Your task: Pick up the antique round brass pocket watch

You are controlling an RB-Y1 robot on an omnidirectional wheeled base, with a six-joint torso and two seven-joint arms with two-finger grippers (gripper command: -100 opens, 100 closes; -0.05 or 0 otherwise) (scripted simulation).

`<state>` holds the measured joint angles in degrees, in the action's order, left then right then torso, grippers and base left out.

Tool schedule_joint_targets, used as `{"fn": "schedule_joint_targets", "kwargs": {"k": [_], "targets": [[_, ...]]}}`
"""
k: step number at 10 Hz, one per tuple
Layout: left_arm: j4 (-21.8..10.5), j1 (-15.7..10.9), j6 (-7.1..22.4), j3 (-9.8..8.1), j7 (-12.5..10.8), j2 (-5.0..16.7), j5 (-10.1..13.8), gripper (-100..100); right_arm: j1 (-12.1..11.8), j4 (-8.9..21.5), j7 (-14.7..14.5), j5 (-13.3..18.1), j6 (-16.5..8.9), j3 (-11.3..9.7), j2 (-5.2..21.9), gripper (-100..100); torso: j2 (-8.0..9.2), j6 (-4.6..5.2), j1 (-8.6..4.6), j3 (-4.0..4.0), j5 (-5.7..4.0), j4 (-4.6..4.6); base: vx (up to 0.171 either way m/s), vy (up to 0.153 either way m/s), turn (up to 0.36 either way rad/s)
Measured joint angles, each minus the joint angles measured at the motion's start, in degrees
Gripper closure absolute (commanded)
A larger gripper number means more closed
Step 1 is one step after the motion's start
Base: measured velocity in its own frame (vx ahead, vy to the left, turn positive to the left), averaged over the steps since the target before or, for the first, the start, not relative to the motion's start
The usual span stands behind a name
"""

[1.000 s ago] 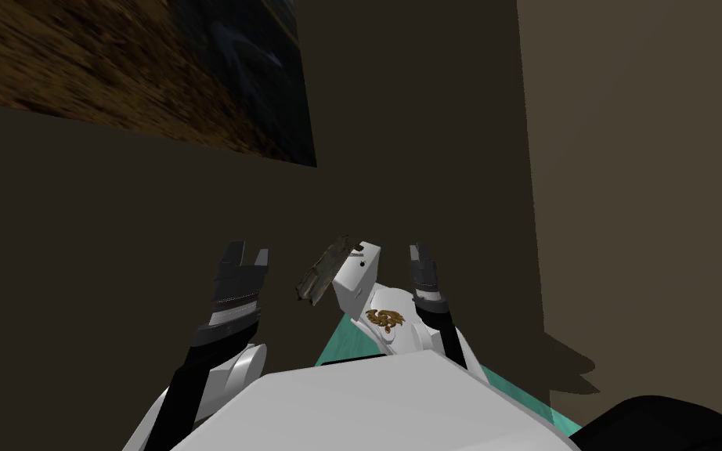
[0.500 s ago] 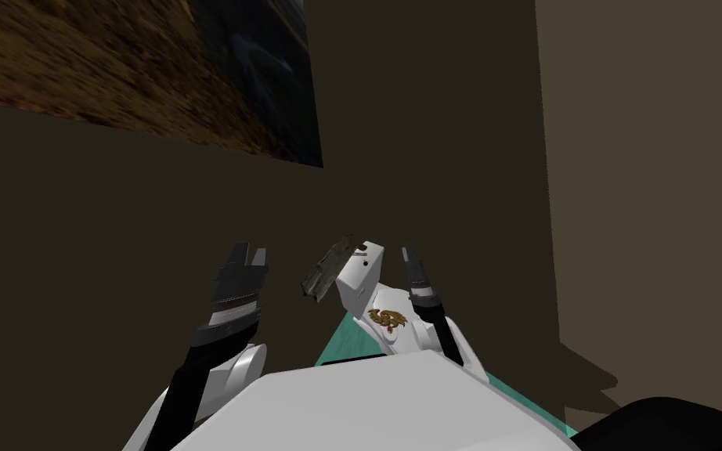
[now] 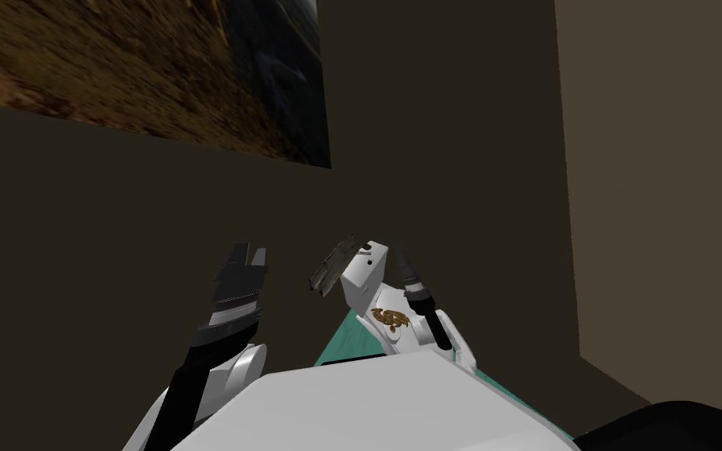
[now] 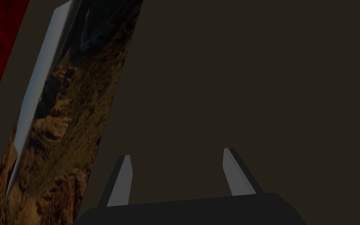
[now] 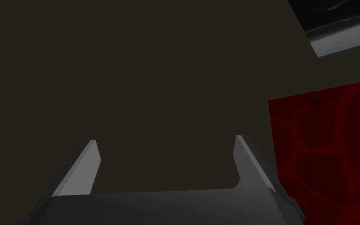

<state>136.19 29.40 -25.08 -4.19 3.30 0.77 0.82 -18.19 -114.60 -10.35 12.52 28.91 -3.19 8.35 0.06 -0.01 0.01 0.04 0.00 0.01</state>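
Pocket watch [image 3: 391,318] lies just left of the right gripper [image 3: 402,262], fingers apart; left gripper [image 3: 247,252], also parted, is farther.

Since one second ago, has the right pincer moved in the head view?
Yes. The right pincer has shifted towards the robot's left, narrowing its gap to the white box.

Two in all: left pincer [image 3: 247,250], right pincer [image 3: 402,265]; one wall picture [image 3: 140,70]; one white box [image 3: 363,278]; one brass watch [image 3: 391,319]
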Motion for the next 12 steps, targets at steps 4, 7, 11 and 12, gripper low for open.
{"fn": "schedule_joint_targets", "kwargs": {"k": [4, 7, 11, 12], "targets": [[0.0, 0.0, 0.0, 0.00, 0.0, 0.0, 0.0, 0, 4.5, 6.5, -0.4, 4.7, -4.4, -0.1, 2.0, -100, 0.03, 0.03, -0.02, 0.02, 0.00, 0.01, -0.033, 0.004, 0.122], [0.0, 0.0, 0.0, 0.00, 0.0, 0.0, 0.0, 0, 7.7, 11.8, -0.6, 7.3, -6.2, 0.2, 3.0, -100, 0.00, 0.01, 0.00, 0.00, 0.00, 0.00, -0.029, 0.009, 0.123], [0.0, 0.0, 0.0, 0.00, 0.0, 0.0, 0.0, 0, 11.6, 17.3, -0.8, 11.2, -10.5, 0.1, 4.6, -100, 0.04, 0.04, 0.00, 0.03, 0.00, 0.01, -0.033, 0.008, 0.098], [0.0, 0.0, 0.0, 0.00, 0.0, 0.0, 0.0, 0, 12.9, 19.4, -1.0, 12.3, -10.9, 0.2, 4.8, -100, 0.02, 0.01, 0.01, 0.02, 0.01, 0.01, -0.025, 0.006, 0.069]]}}
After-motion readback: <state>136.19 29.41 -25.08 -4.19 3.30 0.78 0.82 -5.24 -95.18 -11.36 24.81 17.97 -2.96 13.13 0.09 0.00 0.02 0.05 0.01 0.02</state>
